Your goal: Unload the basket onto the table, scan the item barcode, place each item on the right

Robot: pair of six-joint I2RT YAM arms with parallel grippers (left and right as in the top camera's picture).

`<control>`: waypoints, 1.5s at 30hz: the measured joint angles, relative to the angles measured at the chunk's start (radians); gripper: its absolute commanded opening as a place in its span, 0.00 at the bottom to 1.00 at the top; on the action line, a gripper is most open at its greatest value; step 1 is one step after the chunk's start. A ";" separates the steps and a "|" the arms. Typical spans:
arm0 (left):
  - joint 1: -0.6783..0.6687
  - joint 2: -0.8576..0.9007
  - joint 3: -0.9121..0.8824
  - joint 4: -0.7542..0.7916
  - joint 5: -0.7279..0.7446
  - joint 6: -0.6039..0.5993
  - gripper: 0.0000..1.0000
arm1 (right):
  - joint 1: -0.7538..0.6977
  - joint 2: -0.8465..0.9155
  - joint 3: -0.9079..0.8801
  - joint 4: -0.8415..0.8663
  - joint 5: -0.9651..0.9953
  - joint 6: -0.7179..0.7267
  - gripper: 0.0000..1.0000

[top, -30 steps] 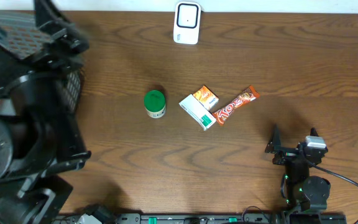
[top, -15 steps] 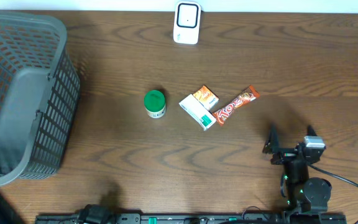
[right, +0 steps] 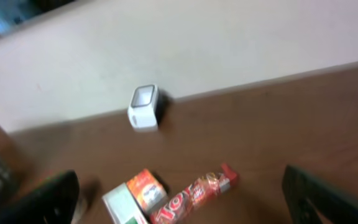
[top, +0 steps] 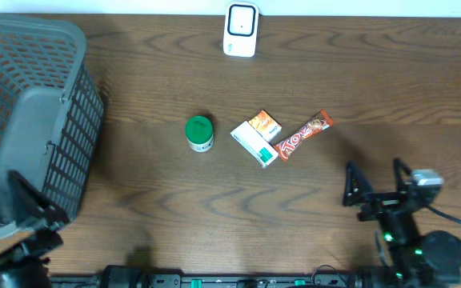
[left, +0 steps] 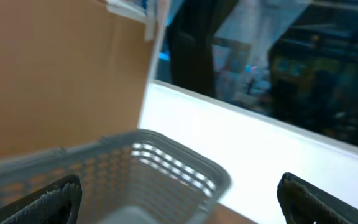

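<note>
Four items: a green jar (top: 199, 133), two boxes (top: 258, 138) and a candy bar (top: 303, 134) are laid mid-table (top: 174, 208) — boxes and bar side by side, jar just left of them.
Scanner (top: 240, 29): set at the far edge, well apart from the items.
Basket (top: 30, 120): placed at the left.
Left gripper (left: 180, 198): held wide open, empty, over the basket.
Right gripper (top: 376, 178): spread open — nothing held, near the front right.

I read this as a lab bench mocked up as a shop checkout. Wood-grain table (top: 158, 88), white barcode scanner (top: 240, 30) by a plain white wall (right: 229, 37), grey shopping basket (top: 30, 120), and packaged snacks: candy bar (top: 303, 134), orange carton (top: 265, 126). Black cable rail (top: 214, 282) along the near edge.
</note>
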 measured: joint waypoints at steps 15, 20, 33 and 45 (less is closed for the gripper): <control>-0.005 0.074 -0.034 0.573 -0.207 -0.187 0.98 | 0.000 0.628 0.536 -0.414 -0.162 -0.054 0.99; -0.005 0.084 -0.035 0.393 -0.170 -0.180 0.98 | 0.002 0.719 0.538 -0.316 -0.215 -0.051 0.99; -0.005 0.068 -0.258 0.267 0.026 -0.147 0.98 | 0.300 0.826 0.675 -0.375 0.059 0.047 0.99; -0.005 -0.252 -0.387 0.215 0.032 -0.177 0.98 | 0.550 0.945 0.699 -0.376 0.217 0.176 0.99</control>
